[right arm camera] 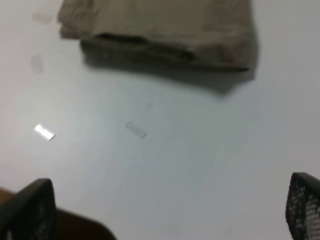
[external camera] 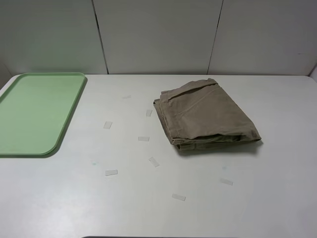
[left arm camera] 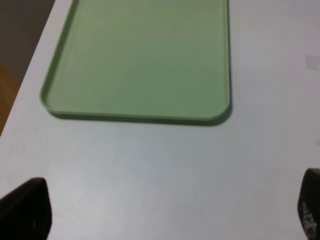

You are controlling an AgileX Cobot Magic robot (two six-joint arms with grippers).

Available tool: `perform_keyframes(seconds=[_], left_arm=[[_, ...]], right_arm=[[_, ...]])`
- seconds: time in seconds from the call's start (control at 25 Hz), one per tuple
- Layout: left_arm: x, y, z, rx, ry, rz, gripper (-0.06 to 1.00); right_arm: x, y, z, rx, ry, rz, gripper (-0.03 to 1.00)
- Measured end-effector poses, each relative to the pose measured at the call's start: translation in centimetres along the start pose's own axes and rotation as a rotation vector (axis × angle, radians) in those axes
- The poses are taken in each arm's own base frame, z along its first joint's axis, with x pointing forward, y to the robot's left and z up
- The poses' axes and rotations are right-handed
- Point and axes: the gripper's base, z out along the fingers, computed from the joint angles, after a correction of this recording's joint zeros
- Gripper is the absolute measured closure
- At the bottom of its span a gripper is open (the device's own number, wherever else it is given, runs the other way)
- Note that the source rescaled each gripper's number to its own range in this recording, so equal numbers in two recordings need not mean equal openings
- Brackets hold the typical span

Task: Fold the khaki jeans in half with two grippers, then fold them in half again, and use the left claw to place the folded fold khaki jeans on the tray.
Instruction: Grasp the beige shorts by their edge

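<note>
Exterior high: khaki-brown cotton jeans (external camera: 205,115) (folded into a compact stack) lie right of centre on the white table (external camera: 148,198), well apart from the pale green rectangular plastic tray (external camera: 34,114) at far left; left wrist: left gripper (left arm camera: 167,207) spread wide, holding nothing, near the tray's edge; right wrist: right gripper (right arm camera: 166,207) likewise spread and unloaded, with the jeans beyond it.

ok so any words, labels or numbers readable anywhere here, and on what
None can be read.
The khaki jeans, the tray and the table show no print.
The small tape strips on the table look blank.
</note>
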Motion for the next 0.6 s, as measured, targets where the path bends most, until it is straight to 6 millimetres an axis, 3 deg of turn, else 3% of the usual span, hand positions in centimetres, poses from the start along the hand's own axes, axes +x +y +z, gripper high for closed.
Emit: perform_keyframes(seconds=[0.36,0.6], left_arm=[[0.0,0.0,0.0,-0.001,0.0,0.001,-0.04],[0.0,0.0,0.0,-0.001,0.0,0.001,-0.04]], right_arm=[[3.7,0.0,-1.2,0.144,-0.222,0.062,-0.03],[3.9,0.0,-0.9,0.186,-0.225,0.053,-0.03]])
